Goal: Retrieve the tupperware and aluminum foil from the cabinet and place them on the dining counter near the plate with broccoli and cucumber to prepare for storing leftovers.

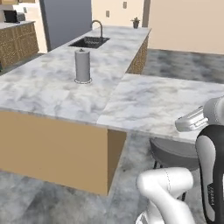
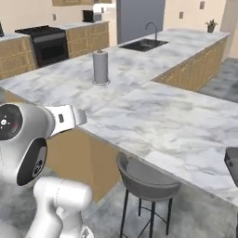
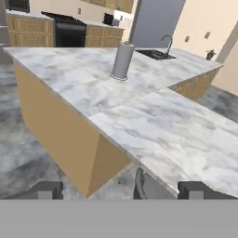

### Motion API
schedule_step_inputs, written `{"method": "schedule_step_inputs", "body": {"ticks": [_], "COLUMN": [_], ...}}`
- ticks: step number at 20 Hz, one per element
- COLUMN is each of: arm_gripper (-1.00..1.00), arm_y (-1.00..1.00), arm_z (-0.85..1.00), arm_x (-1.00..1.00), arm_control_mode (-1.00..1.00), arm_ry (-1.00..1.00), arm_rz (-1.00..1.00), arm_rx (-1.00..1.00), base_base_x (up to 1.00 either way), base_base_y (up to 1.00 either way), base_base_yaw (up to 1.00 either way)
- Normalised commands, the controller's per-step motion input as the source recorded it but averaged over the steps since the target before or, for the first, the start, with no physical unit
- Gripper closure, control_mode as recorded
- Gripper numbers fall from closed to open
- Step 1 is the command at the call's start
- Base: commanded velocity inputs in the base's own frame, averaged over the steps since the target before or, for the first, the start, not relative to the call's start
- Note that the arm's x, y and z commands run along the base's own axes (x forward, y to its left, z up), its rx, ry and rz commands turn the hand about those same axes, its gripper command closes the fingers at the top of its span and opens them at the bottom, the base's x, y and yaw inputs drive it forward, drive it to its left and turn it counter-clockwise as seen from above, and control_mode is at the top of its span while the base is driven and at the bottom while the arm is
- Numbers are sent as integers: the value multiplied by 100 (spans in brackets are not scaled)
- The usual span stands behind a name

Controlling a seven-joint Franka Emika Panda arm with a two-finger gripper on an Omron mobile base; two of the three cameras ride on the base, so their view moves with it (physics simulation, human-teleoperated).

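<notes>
Marble surface (image 1: 144, 105) of the kitchen island, bearing an upright paper towel roll (image 1: 82, 65) ahead of the sink (image 1: 89, 42). A grey stool (image 2: 146, 179) stands under its near edge. End effector (image 3: 121, 189) spread wide, holding nothing, short of the surface edge. The tupperware and foil cannot be located.

We see the surface (image 1: 144, 105) topped in smooth, faintly glossy white marble with grey veining, its sides plain matt tan wood. The paper towel roll (image 1: 82, 65) looks matt grey on a metallic base. The stool (image 2: 148, 181) seat is matt dark grey, its legs thin black metal. The floor (image 3: 28, 148) is mottled grey stone.
</notes>
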Motion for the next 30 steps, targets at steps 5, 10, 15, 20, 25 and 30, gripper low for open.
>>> {"method": "schedule_step_inputs", "body": {"ticks": [5, 10, 15, 20, 25, 30], "arm_gripper": [-100, -100, -100, -100, -100, -100], "arm_y": [0, 0, 0, 0, 0, 0], "arm_z": [0, 0, 0, 0, 0, 0], "arm_x": [0, 0, 0, 0, 0, 0], "arm_control_mode": [100, 100, 100, 100, 100, 100], "arm_ry": [0, 0, 0, 0, 0, 0], "arm_rz": [0, 0, 0, 0, 0, 0], "arm_rx": [0, 0, 0, 0, 0, 0], "base_base_x": [5, 25, 72, 93, 100, 100], "base_base_y": [100, 100, 100, 100, 100, 100], "base_base_yaw": [46, 40, 28, 20, 7, 2]}}
